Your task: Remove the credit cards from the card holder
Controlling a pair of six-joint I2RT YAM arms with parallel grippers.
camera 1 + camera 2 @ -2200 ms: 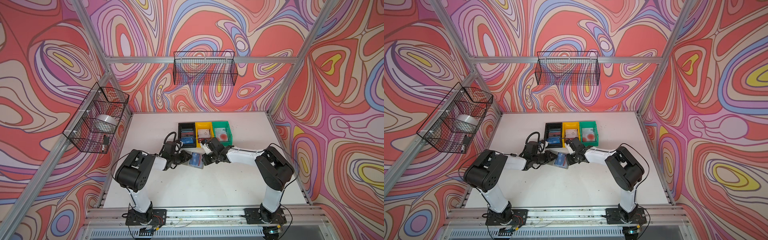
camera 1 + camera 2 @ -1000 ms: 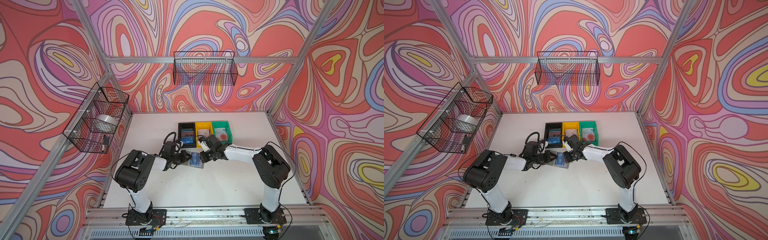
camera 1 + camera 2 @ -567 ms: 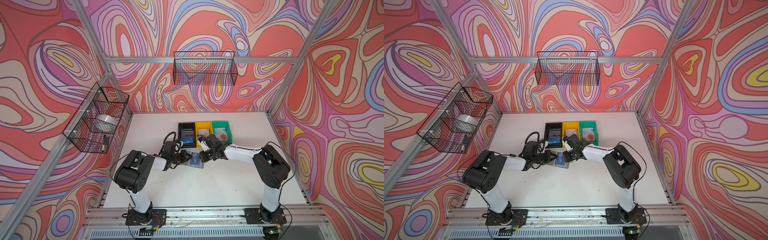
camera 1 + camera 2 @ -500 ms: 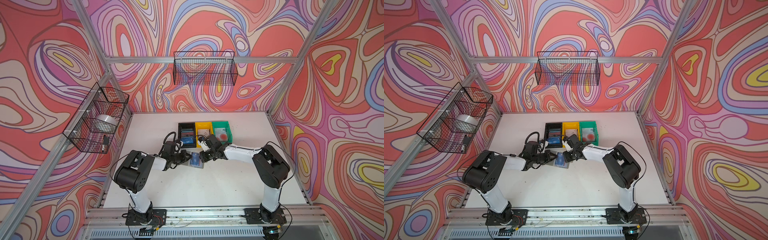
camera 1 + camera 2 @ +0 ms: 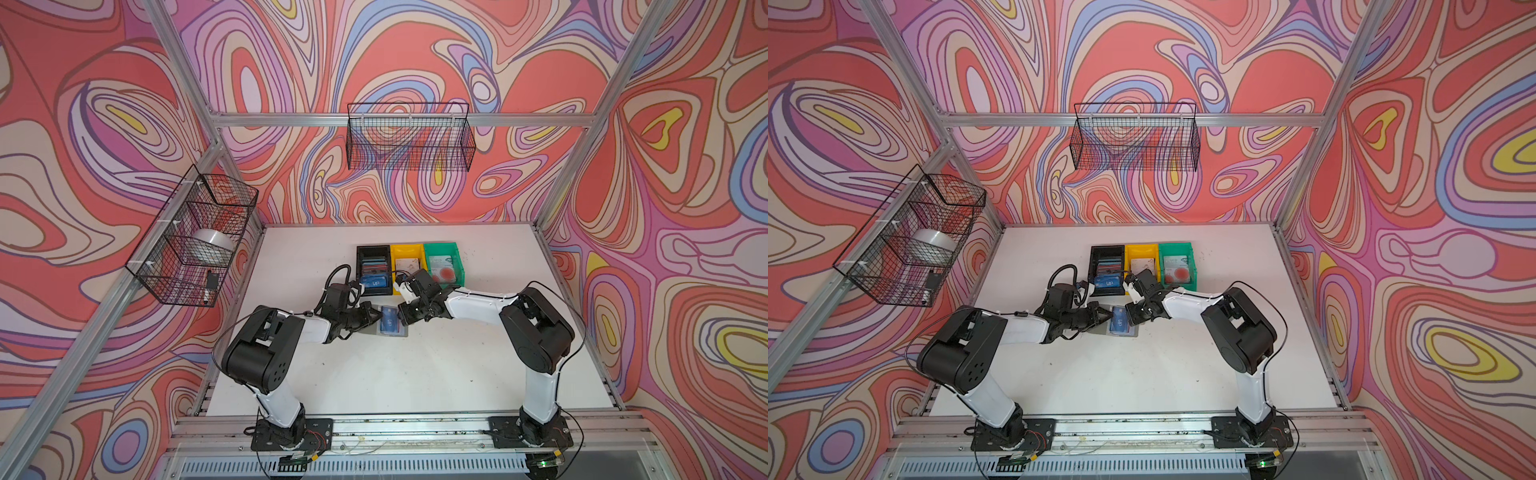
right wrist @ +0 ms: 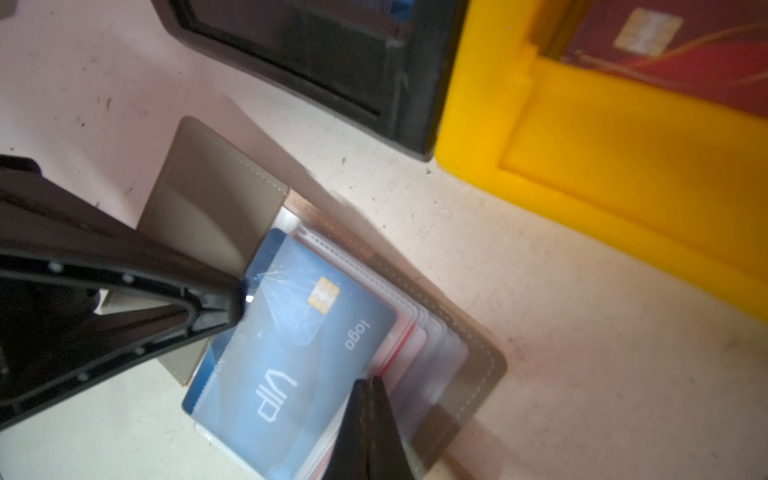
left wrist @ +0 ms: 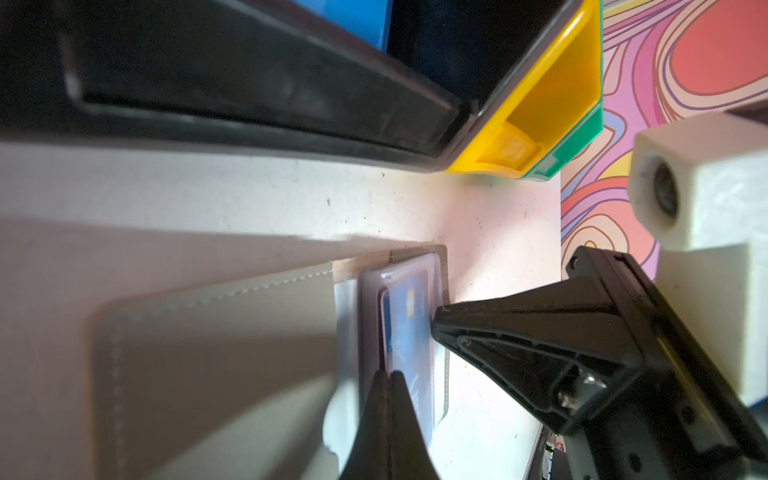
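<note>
white tabletop point(image 5: 374, 374) in a swirl-patterned booth, two arms meeting over a flat grey folding card holder point(image 5: 392, 331).
it lies open just before the black plastic bin point(image 5: 373, 248), a blue plastic vip card point(image 6: 291, 353) in its top sleeve; left gripper point(image 7: 388, 378) and right gripper point(image 6: 370, 382) are both pinched closed, tips at that card's opposite edges.

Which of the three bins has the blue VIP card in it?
The black bin, leftmost of the row in both top views; the blue card lies at its near end. The yellow bin and green bin show none.
</note>
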